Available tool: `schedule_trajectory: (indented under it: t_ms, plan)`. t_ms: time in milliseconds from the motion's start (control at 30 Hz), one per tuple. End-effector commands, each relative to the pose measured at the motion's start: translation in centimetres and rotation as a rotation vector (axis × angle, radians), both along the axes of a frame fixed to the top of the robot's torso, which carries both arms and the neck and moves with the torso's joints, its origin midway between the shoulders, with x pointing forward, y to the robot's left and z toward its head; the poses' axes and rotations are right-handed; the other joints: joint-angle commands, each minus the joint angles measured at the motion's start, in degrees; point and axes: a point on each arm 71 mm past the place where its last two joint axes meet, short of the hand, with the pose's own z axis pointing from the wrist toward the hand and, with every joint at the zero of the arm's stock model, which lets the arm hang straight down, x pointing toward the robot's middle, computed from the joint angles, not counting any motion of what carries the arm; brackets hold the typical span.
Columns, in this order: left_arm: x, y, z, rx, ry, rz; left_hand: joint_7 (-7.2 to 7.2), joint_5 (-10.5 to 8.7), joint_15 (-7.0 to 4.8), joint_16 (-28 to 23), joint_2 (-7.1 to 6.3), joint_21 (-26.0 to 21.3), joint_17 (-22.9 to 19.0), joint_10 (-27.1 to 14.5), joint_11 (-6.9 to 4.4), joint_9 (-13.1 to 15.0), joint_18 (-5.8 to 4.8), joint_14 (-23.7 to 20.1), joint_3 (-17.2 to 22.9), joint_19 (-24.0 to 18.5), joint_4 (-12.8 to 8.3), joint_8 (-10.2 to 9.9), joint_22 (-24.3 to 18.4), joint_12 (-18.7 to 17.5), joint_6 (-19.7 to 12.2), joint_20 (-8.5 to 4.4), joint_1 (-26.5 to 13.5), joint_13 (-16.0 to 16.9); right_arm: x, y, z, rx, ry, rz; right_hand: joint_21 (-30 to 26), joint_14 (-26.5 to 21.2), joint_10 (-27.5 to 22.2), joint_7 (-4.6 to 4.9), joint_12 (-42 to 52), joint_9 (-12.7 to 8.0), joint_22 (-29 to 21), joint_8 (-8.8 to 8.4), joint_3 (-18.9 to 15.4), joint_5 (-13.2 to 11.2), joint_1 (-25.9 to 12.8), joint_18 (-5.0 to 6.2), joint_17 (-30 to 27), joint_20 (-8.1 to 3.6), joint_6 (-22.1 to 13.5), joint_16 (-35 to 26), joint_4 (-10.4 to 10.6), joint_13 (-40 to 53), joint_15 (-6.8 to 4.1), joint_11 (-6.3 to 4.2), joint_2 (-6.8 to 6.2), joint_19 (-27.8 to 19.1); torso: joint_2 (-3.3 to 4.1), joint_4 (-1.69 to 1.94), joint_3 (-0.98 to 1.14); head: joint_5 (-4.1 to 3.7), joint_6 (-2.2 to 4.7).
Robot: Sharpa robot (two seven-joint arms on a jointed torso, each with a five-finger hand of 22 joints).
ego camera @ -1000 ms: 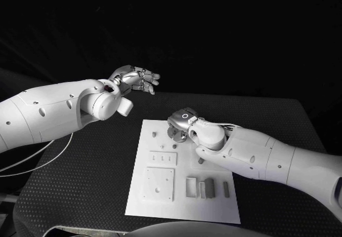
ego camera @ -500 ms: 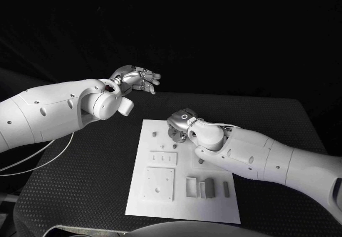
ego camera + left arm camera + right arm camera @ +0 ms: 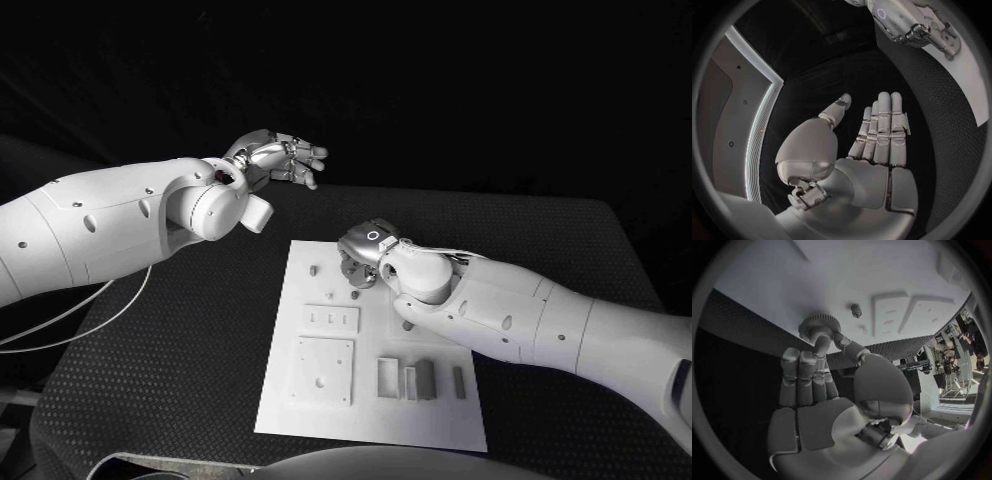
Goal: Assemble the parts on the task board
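A: Right, widest first: you've got the black table point(image 3: 188, 330), a textured mat surface, sitting in a dark room with nothing but blackness behind its far edge.

B: And the task board point(image 3: 289, 400)?

A: White plate lying flat in the middle of the table, long side running away from you. Your right arm point(image 3: 548, 320) crosses over its far right portion; your left arm point(image 3: 101, 230) comes in well off to the side of it, clear of the plate.

B: Hands?

A: Your left hand point(image 3: 277, 158) is up beyond the board's far left corner, above the table edge. From its wrist camera the fingers point(image 3: 882, 125) lie straight and side by side, thumb apart, palm bare. It's released, holding nothing.

B: The right one?

A: Your right hand point(image 3: 361, 268) is down at the board's far end. Its wrist camera shows the fingertips point(image 3: 822, 346) touching a round knurled part point(image 3: 819, 324) that stands on the white plate. Grasping that piece, as far as the fingers show.

B: Other parts?

A: A small peg point(image 3: 856, 309) stands just nearer you than the knurled one. Nearer you, grey blocks point(image 3: 418, 380) stand upright in a row, beside a square raised plate point(image 3: 322, 372).
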Motion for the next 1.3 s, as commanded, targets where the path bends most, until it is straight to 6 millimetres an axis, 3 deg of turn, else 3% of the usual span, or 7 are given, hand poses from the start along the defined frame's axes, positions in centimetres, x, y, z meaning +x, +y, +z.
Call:
schedule_trajectory:
  t_ms: [33,267,567,1300]
  plan:
    - [-0.04,-0.28,0.14,-0.004,-0.008,-0.019,0.43,-0.37,-0.05,0.4,-0.76,-0.3,0.1,-0.4,0.07,-0.1,0.86,-0.3,-0.4,0.1,0.0,-0.3,0.1,-0.2,-0.3,-0.42,0.0,0.1,-0.14,0.19,-0.08,0.0,0.008,0.01,-0.5,-0.4,-0.5,-0.06,-0.5,-0.1,-0.1,-0.32,0.4,0.1,0.1,2.59,-0.1,0.11,-0.5,-0.5,-0.1,-0.2,0.13,-0.06,-0.69,-0.4,-0.01,0.01,0.0,0.07,-0.08]
    - [-0.03,-0.28,0.14,-0.004,-0.008,-0.019,0.43,-0.37,-0.06,0.4,-0.77,-0.3,0.1,-0.4,0.07,-0.1,0.84,-0.3,-0.4,0.1,0.0,-0.3,0.1,-0.2,-0.3,-0.44,0.0,0.1,-0.2,0.13,0.02,0.017,0.006,0.011,-0.9,-0.7,-0.8,0.08,-1.0,-0.1,-0.3,-0.55,0.4,0.1,0.1,2.59,-0.4,0.3,-0.8,-0.9,-0.2,-0.6,0.26,0.07,-0.97,-0.6,-0.03,0.01,0.0,0.18,-0.09]
    - [-0.01,-0.33,0.14,-0.005,-0.008,-0.021,0.44,-0.36,-0.06,0.4,-0.77,-0.3,0.1,-0.4,0.07,-0.1,0.82,-0.3,-0.4,0.1,0.0,-0.3,0.1,-0.2,-0.3,-0.45,0.0,0.1,-0.2,-0.02,0.15,0.038,0.0,0.006,-1.3,-0.6,-0.8,0.75,-1.3,-0.8,-0.6,-2.14,0.3,0.1,0.2,2.59,-0.8,0.52,-3.7,-1.2,-0.1,-1.1,0.77,0.68,-2.11,-0.4,-0.02,-0.07,0.03,0.27,-0.1]
    - [0.05,-0.3,0.13,-0.004,-0.008,-0.02,0.44,-0.36,-0.06,0.4,-0.77,-0.4,0.1,-0.4,0.07,-0.1,0.78,-0.3,-0.4,0.2,0.0,-0.3,0.1,-0.2,-0.3,-0.49,0.0,0.1,-0.53,-0.3,0.43,0.065,-0.008,0.01,-1.4,-0.6,-0.8,0.88,-1.3,-0.9,-0.7,-2.3,0.4,0.1,0.3,2.59,-0.9,0.6,-4.0,-1.3,0.3,-1.3,0.9,0.8,-2.71,-0.4,0.05,-0.05,0.02,0.21,-0.14]
